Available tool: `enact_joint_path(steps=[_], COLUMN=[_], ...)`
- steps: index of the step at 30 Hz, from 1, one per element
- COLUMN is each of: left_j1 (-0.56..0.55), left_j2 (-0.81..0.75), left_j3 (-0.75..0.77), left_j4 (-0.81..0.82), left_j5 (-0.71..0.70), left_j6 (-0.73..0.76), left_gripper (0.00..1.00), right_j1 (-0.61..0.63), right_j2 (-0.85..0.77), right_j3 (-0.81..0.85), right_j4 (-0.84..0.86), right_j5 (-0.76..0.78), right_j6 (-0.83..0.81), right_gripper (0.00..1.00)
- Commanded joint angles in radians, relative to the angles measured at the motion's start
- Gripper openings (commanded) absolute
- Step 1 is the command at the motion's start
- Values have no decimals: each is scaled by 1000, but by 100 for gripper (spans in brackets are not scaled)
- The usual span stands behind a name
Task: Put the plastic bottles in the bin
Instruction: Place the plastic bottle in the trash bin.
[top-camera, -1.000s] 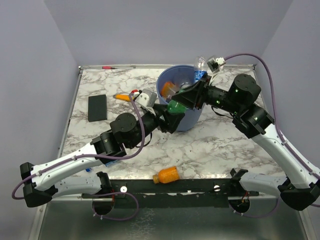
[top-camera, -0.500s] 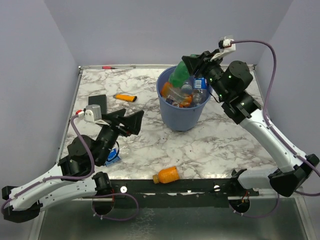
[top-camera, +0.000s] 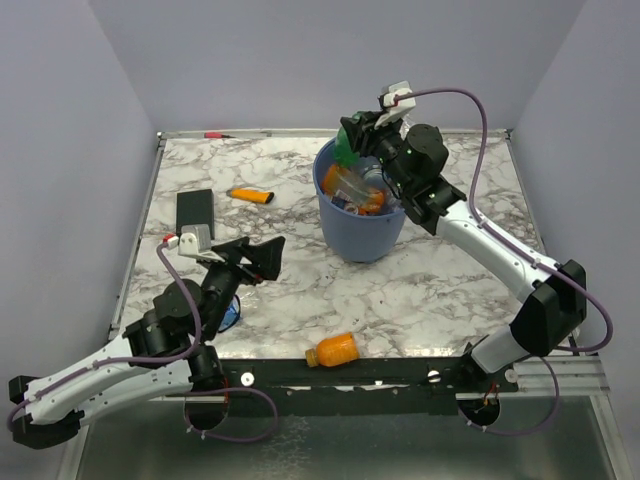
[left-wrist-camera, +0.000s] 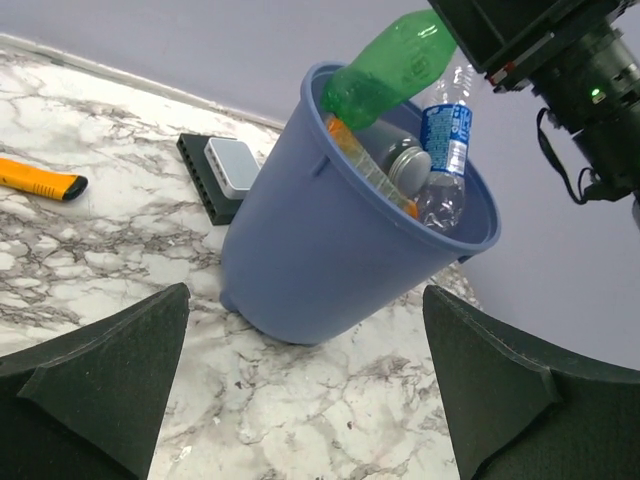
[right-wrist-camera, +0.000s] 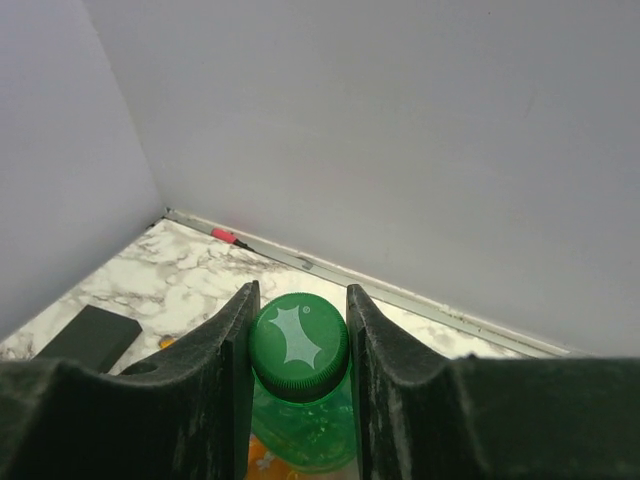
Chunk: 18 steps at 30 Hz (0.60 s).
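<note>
Over the bin's (top-camera: 364, 236) far-left rim, right jaws clamp the green bottle (top-camera: 348, 151) by its cap. Its long axis is tilted, base low over the opening, so release looks next. Left jaws gape empty. Orange bottle (top-camera: 335, 350) lies at the worktop's (top-camera: 450, 290) near edge, closer to them.

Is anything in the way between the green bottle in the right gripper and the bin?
Nothing visible. The green bottle hangs tilted over the rim of the bin; only bottles already inside lie below it.
</note>
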<state>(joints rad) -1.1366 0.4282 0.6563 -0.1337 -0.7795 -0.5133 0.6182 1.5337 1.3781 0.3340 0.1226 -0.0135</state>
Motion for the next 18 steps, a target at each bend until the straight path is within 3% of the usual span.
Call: enact_joint_path(steps=[1, 3, 10, 18], left_j1=[-2, -2, -1, -2], left_j2=[38, 67, 226, 381], left_j3=[-27, -31, 20, 106], left_j4=[-25, -35, -131, -246], left_j5=[20, 47, 179, 358], left_j6=[-27, -31, -32, -62], left_gripper=[99, 99, 99, 99], right_j1=[1, 1, 1, 2], right_j2=[-32, -64, -192, -412], right_j3=[-27, -39, -23, -71], right_j4=[-21, -43, -174, -329], right_j5=[4, 5, 1, 14], right_j6=[-16, 7, 82, 131], right_gripper=[39, 61, 99, 100])
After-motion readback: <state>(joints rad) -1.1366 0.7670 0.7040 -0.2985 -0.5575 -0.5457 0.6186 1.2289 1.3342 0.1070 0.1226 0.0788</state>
